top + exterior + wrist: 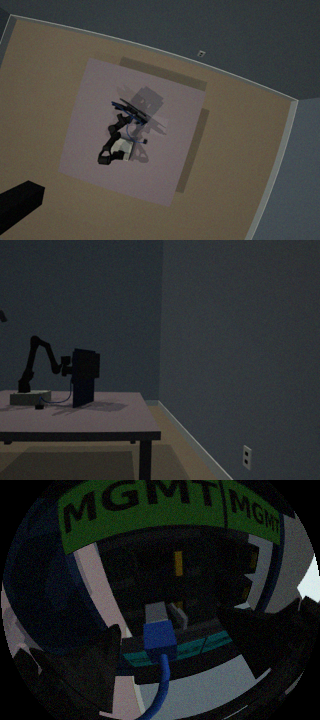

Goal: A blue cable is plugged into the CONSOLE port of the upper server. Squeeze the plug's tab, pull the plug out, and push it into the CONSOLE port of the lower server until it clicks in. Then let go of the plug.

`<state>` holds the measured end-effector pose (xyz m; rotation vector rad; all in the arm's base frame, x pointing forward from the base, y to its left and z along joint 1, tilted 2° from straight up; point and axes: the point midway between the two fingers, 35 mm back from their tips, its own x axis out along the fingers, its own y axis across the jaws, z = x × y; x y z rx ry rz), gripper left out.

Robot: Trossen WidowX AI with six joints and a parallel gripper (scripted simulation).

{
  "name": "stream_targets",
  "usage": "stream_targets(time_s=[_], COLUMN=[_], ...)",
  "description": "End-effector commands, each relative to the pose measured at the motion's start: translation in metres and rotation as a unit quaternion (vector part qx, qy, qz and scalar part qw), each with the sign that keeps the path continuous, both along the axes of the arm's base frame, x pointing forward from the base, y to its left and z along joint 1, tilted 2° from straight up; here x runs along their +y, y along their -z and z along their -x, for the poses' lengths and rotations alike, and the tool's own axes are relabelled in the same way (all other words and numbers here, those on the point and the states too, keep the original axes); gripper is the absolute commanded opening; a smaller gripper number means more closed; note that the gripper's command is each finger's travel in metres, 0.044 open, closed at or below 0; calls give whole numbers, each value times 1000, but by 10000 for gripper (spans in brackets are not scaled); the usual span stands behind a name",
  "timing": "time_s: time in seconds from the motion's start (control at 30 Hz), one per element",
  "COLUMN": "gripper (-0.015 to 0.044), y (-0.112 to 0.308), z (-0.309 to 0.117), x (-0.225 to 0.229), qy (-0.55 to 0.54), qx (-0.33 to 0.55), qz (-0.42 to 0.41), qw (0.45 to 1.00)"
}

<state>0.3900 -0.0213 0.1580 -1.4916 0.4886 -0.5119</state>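
The black gripper [170,620] is opened wide at the dark port panel, and nothing is held between its 2 fingers. Between them, apart from both, the blue cable's plug [160,639] is seen, with its grey front end pointed at the panel; whether it is fully seated cannot be told. From the plug, the blue cable [127,130] [70,392] [162,690] is hung in a loop down to a small black block [145,141] [39,406] on the pink tabletop [85,149] [103,420]. Above the ports, 2 green labels [142,505] are marked "MGMT". The pale arm base [128,151] [31,398] is placed near the block.
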Motion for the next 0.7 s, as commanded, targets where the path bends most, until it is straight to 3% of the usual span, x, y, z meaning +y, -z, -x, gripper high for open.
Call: stream_targets(time_s=[0.0,0.67], gripper=[440,440], y=[0,-1], z=[3,12], x=[1,6], qy=[1,1], qx=[3,3], qz=[0,0], qw=[1000,1000])
